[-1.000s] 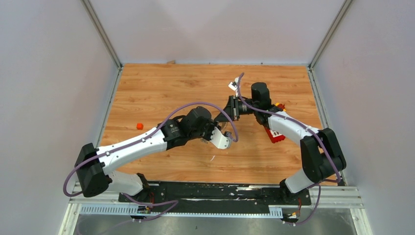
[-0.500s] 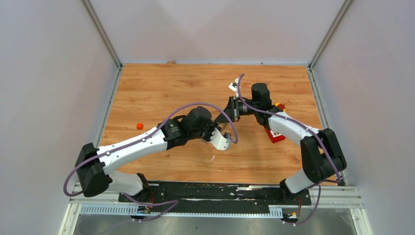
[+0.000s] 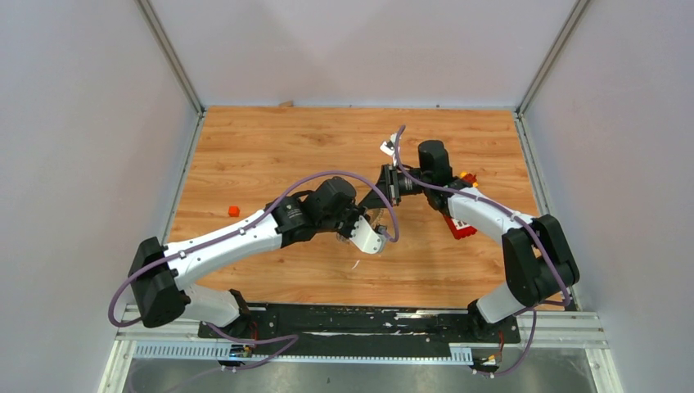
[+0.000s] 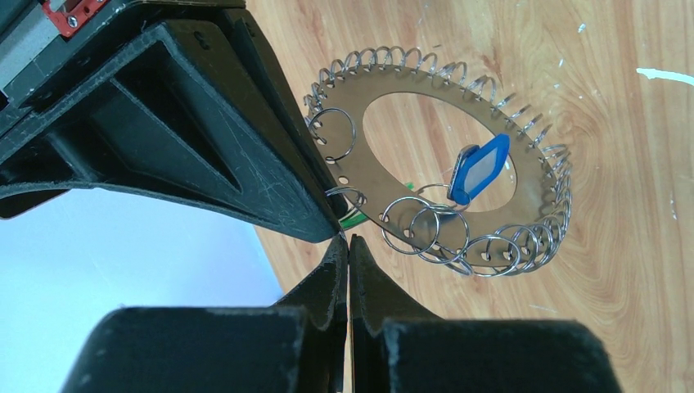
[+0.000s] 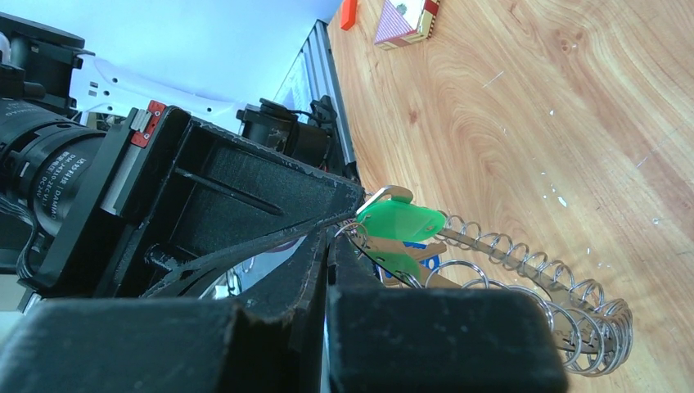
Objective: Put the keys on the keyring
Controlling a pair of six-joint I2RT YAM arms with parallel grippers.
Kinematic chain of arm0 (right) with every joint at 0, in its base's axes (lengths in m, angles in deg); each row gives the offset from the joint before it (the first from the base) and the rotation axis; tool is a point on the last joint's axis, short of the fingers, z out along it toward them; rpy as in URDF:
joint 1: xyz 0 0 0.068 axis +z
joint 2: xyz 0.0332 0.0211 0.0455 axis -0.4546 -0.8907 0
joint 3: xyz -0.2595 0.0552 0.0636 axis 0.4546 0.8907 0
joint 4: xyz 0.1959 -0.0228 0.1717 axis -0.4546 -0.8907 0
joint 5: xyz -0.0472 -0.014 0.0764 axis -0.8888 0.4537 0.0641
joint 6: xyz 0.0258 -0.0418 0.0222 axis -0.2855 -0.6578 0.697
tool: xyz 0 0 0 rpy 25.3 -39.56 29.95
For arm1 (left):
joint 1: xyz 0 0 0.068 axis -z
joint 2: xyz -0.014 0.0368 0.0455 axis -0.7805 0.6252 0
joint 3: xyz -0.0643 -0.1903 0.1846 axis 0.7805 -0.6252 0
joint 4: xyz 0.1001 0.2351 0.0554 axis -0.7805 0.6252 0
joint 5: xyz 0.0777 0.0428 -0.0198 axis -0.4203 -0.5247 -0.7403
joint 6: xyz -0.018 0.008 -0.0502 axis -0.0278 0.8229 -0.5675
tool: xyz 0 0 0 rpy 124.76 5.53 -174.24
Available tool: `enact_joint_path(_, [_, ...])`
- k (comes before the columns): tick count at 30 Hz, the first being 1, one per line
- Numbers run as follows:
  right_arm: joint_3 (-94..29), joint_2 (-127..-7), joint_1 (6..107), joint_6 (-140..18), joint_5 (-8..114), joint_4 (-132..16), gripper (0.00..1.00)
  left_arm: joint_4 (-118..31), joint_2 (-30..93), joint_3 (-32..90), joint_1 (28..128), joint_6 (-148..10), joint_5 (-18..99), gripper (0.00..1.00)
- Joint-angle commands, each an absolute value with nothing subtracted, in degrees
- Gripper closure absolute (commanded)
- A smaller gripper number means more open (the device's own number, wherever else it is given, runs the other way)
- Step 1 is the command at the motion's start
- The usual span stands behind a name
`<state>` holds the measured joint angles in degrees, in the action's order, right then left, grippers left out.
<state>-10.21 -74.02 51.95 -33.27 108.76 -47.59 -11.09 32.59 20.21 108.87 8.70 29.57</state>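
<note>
The keyring (image 4: 409,80) is a silver disc edged with many small split rings, held tilted above the table; it also shows in the right wrist view (image 5: 524,262). The blue key (image 4: 479,168) hangs on it. The green key (image 5: 401,219) sits at the disc's edge, where both grippers' tips meet; only a sliver of it (image 4: 352,219) shows in the left wrist view. My left gripper (image 4: 348,240) is shut, apparently on the green key's end. My right gripper (image 5: 329,237) is shut on a split ring at the keyring's edge. In the top view the grippers (image 3: 372,209) meet at mid-table.
A red block with white squares (image 3: 460,227) lies under the right forearm. A small orange block (image 3: 233,210) lies at the left. A red-and-yellow item (image 3: 467,176) lies near the right wall.
Both arms have shifted only slightly, the right wrist a little to the left. The grippers stay shut and together at the keyring.
</note>
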Motion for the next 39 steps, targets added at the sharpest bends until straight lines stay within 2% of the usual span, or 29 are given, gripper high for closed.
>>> enact_joint_path(1, [-13.87, -69.61, 52.67, -34.72, 110.65, -43.15, 1.0, -5.09, 34.5, 21.21, 109.12, 8.9, 34.42, 1.0])
enact_joint_path(25, [-14.27, -69.51, 53.06, -36.2, 111.01, -44.9, 1.0, -4.97, 34.61, 21.43, 108.15, 8.54, 36.03, 1.0])
enact_joint_path(39, [-15.7, -68.84, 52.79, -44.78, 108.76, -51.66, 1.0, -3.99, 24.27, 20.7, 102.29, 4.23, 39.65, 1.0])
